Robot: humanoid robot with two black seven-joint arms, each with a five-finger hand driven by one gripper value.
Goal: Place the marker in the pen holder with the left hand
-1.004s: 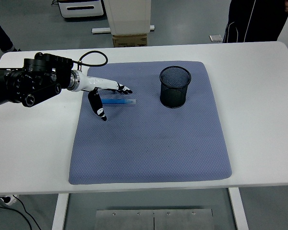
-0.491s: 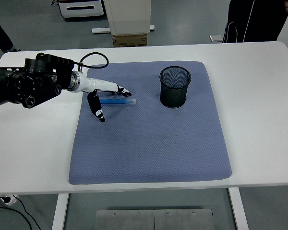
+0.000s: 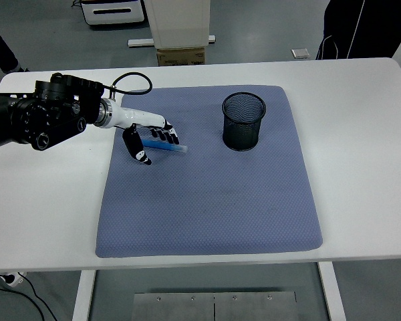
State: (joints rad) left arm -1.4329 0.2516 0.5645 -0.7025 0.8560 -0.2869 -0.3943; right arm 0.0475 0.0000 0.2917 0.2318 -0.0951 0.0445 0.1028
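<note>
Marker (image 3: 168,146), blue and slim, lies on the grey-blue mat (image 3: 207,200) at its upper left part, pointing roughly toward the black mesh pen holder (image 3: 243,121), which stands upright and well apart to the right. The left hand (image 3: 149,136) is over the marker's left half, fingers (image 3: 167,136) curling down across the barrel while the thumb (image 3: 140,154) hangs lower on the near side. The fingers look part closed around the marker, but whether they truly clamp it or only rest on it cannot be told from this view; the marker appears to sit on the mat, a little tilted, not lifted. The right arm does not show.

The grasp seems to be in hand, and the carry and drop are not yet done. Several things could spoil it. The hand is closing near one end, so the free end may droop or swing on lifting, and the marker could twist out between the fingers. A round barrel on a soft textured mat may roll away if the thumb closes late or off line. The holder's mouth is narrow and its mesh wall light, so a tilted marker could strike the rim (image 3: 244,97) and tip or push the holder, or bounce outside onto the white table (image 3: 361,134). A person (image 3: 367,27) stands at the far edge.
</note>
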